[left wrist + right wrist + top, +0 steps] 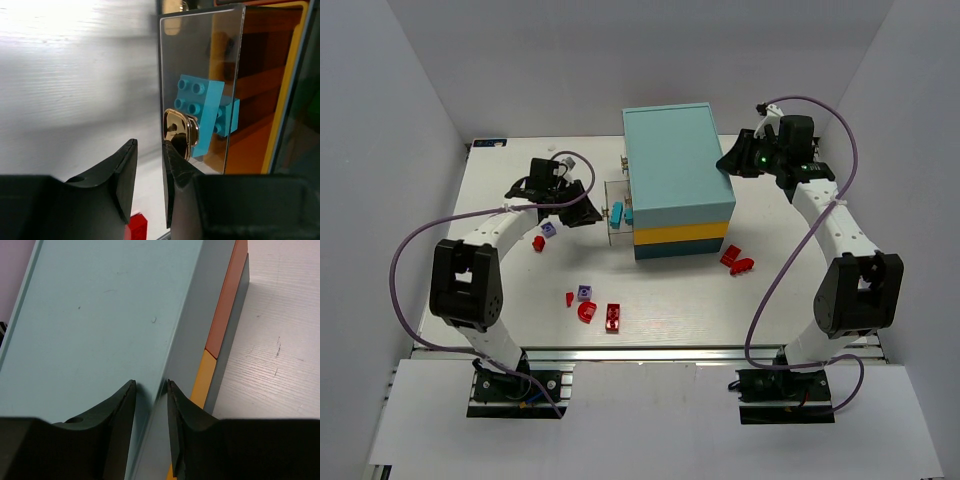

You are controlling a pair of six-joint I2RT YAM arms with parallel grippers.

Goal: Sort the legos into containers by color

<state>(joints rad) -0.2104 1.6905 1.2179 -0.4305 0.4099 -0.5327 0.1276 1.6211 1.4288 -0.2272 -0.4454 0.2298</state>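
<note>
On the left wrist feed the clear drawer (200,60) runs down behind the fingers. Its gold handle (181,131) covers part of the light-blue bricks (200,100) behind the panel, and a red brick (136,226) at the bottom edge is mostly hidden by the fingers (122,175), so I can't make out its shape. On the right wrist feed the cabinet (100,315) is cut off at the left and top edges, and I can't tell whether the right gripper (150,385) touches it. From above, the loose bricks (612,317) are too small for me to count studs, and the left gripper (588,214) is too dark to separate its fingertips.
</note>
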